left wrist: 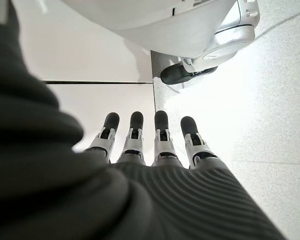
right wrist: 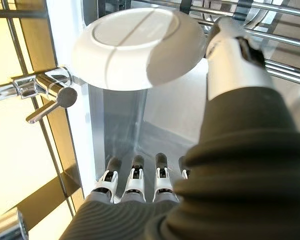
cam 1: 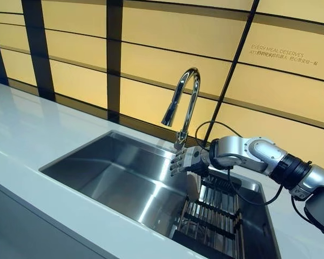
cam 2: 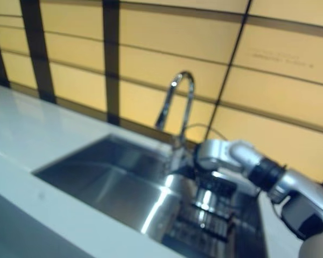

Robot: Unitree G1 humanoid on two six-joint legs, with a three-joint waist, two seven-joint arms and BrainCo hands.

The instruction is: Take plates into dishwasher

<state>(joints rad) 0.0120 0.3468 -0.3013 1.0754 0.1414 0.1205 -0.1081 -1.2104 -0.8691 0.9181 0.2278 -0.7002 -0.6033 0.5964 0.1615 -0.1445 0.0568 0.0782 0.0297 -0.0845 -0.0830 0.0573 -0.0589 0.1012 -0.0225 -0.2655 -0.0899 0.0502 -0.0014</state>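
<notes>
A white plate (right wrist: 140,45) stands on edge in the right wrist view, its underside towards the camera, in front of the wire rack (right wrist: 285,35). My right hand (cam 1: 186,161) hovers over the sink (cam 1: 97,167) just below the faucet, fingers (right wrist: 135,185) straight and pointing at the sink's left end. Its thumb (right wrist: 235,55) reaches up beside the plate's rim; whether it touches is unclear. In the eye views the hand partly hides the plate. My left hand (left wrist: 155,145) shows only in its own wrist view, fingers straight over pale floor, holding nothing.
A chrome gooseneck faucet (cam 1: 183,102) rises behind the sink, its lever (right wrist: 55,97) close to the hand. A dark wire dish rack (cam 1: 216,216) fills the sink's right end. White countertop (cam 1: 27,129) spreads to the left, and a yellow panelled wall (cam 1: 162,32) stands behind.
</notes>
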